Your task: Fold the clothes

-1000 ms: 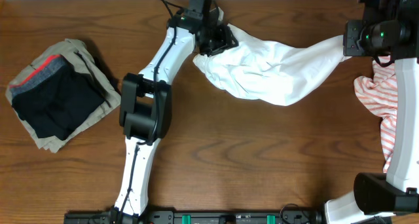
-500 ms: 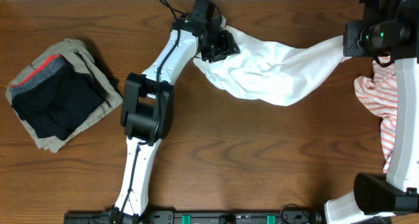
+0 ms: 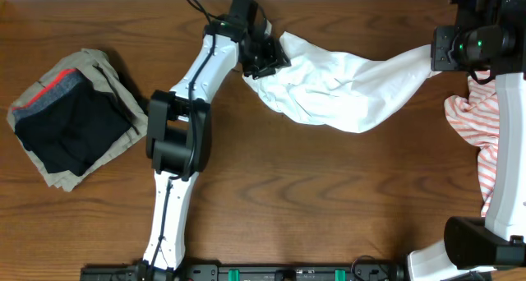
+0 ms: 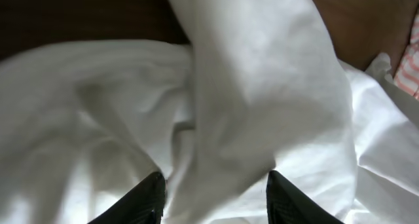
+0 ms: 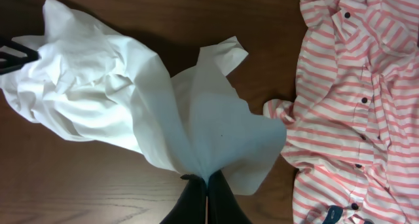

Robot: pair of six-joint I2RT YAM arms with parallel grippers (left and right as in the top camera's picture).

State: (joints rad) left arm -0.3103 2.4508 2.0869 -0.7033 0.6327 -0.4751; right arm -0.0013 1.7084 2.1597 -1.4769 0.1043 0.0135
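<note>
You are stretching the white cloth [image 3: 345,92] across the far side of the table [image 3: 329,207], its long axis running left to right between your two arms. It is sagging in a rumpled belly toward you at the middle, with one end at each hand.

The left gripper [image 3: 265,57] is sitting at the cloth's left end. In the left wrist view its fingers [image 4: 152,196] are standing apart with a thick fold rising between them. Whether they are clamping that fold or only straddling it, you cannot tell.

The right gripper [image 5: 208,185] is closing tight on the right end, jaws together, and the cloth is fanning out from the pinch. Just beside that end the striped shirt [image 3: 481,133] is lying in a heap, near the fanned edge, though whether the two are touching is not clear. The folded pile [image 3: 74,117] is waiting well apart at the far left.

Neither arm is nearer, so spreading the cloth flat is looking like a job for both. The bunching is heaviest on the left, so that grip is the one to confirm first.
</note>
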